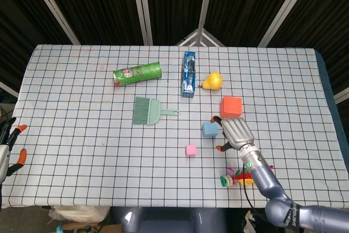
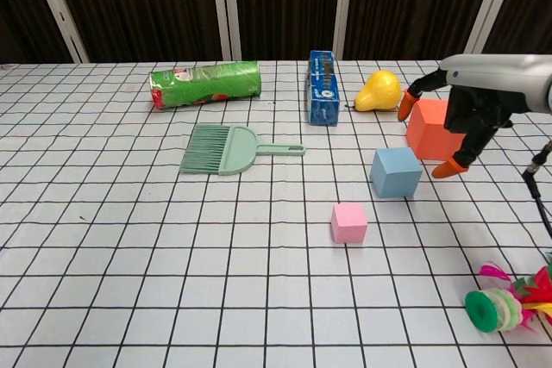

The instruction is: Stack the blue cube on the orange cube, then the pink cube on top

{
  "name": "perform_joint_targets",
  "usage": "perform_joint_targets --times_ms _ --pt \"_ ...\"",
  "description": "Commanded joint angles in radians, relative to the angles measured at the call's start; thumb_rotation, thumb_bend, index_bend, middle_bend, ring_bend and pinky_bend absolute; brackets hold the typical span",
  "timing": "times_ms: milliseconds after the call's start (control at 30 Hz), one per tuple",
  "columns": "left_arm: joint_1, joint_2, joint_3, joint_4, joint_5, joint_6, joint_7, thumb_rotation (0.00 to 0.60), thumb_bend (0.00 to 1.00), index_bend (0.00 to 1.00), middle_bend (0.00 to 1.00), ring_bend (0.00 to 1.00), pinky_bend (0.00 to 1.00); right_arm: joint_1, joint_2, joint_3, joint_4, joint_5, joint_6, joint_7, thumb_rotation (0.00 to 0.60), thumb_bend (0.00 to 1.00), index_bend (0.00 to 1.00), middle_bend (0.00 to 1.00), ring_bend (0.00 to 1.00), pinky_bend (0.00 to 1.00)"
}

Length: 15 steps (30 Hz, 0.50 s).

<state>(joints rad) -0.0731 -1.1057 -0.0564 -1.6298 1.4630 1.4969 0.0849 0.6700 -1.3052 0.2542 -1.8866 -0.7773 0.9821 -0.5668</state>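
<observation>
Right robot hand (image 2: 461, 122) spread wide, empty, beside blue cube (image 2: 396, 171).

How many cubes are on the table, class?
3: the orange cube farthest back, the blue cube just in front of it, the pink cube nearest. None looks hidden.

Print on green can (image 2: 205, 84) and blue box (image 2: 323, 87) is too small. Nothing legible anywhere.

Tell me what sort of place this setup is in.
Probably a robot lab or data-collection bench: a table with a grid-checked cloth, dark curtains behind it, a robot right hand, and unrelated props such as foam cubes, a yellow pear and a green dustpan brush.
</observation>
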Motion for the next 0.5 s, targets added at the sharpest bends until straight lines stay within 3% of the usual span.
perform_joint_targets --times_ms 33,500 --pt "-0.001 0.001 -0.001 0.0 -0.003 -0.003 -0.001 0.6 0.54 0.17 0.01 0.0 0.0 0.05 -0.048 0.011 0.039 0.068 0.005 -0.026 0.6 0.15 0.31 1.0 1.0 0.85" --pt "-0.001 0.005 -0.013 0.006 -0.026 -0.004 -0.014 0.6 0.54 0.17 0.01 0.0 0.0 0.143 -0.14 0.017 0.176 0.188 -0.019 -0.028 0.6 0.15 0.33 1.0 1.0 0.85"
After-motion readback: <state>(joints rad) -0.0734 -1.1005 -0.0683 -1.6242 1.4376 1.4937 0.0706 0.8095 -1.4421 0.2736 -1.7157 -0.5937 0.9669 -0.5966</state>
